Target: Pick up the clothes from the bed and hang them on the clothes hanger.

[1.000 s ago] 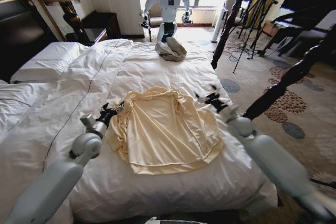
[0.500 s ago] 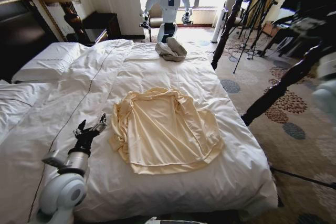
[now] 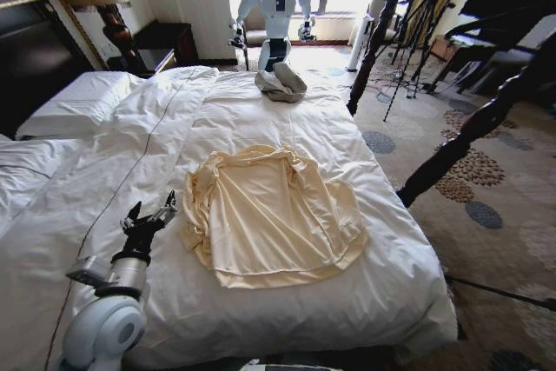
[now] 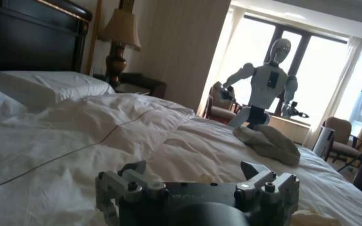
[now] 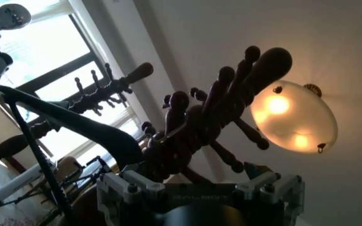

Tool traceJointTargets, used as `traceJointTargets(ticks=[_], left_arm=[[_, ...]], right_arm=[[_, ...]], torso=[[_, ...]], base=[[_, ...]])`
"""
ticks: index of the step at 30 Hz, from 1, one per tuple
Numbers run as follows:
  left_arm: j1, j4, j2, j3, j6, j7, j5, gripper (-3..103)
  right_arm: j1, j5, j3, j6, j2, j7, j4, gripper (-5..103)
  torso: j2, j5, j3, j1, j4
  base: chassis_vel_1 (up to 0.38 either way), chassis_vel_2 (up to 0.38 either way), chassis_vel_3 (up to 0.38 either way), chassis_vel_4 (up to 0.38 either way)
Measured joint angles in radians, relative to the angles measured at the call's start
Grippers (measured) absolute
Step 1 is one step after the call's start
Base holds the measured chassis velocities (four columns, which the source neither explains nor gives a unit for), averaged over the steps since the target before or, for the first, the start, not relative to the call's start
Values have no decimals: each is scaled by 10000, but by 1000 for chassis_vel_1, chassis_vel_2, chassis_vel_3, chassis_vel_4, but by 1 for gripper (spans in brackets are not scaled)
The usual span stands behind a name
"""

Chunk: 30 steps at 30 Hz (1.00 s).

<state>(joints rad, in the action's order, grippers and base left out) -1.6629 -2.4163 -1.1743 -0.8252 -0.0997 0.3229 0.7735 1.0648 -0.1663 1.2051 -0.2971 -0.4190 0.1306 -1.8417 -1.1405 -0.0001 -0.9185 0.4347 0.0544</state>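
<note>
The clothes [image 3: 274, 215], a pale cream-yellow shirt, lie spread flat on the white duvet of the bed [image 3: 261, 119], near its foot. My left gripper [image 3: 149, 215] hovers just above the duvet, a short way left of the shirt's sleeve edge. It is open and holds nothing. In the left wrist view the left gripper [image 4: 193, 167] points along the bed with its fingers apart. My right gripper [image 5: 190, 174] is raised and open, pointing up at a dark wooden coat stand [image 5: 193, 127]. A black curved piece [image 5: 80, 125] that looks like the clothes hanger hangs on the stand.
A grey-beige cloth bundle [image 3: 281, 84] sits at the bed's far edge, with another white humanoid robot [image 3: 278, 2] behind it. Dark turned coat stands [image 3: 469, 132] and black tripods [image 3: 426, 23] stand to the right over patterned carpet. Pillows [image 3: 74, 102] lie far left.
The right arm has swung up and out of the head view. The left arm has drawn back from the shirt's edge to lower left, and has barely moved in the last half second.
</note>
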Motion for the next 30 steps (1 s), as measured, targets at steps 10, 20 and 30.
traceJointTargets(ticks=[10,20,30], left_arm=[[4,-116,-109,-56,10,1,26,100],[90,41,-122,-41,23,15,43,100],[74,50,-210,78,43,3,-46,100]], right_arm=[[-4310,533,-4444,-500,219,107,1408,100],[-3397,569,-3686,-760,127,26,1124,100],[-4020,778,-4278,-675,61,-97,1796,100]], torso=[[0,-6,-1,2,-4],[0,-1,1,1,4],[0,-3,0,1,1]], base=[[0,0,0,0],[0,0,0,0],[0,0,0,0]])
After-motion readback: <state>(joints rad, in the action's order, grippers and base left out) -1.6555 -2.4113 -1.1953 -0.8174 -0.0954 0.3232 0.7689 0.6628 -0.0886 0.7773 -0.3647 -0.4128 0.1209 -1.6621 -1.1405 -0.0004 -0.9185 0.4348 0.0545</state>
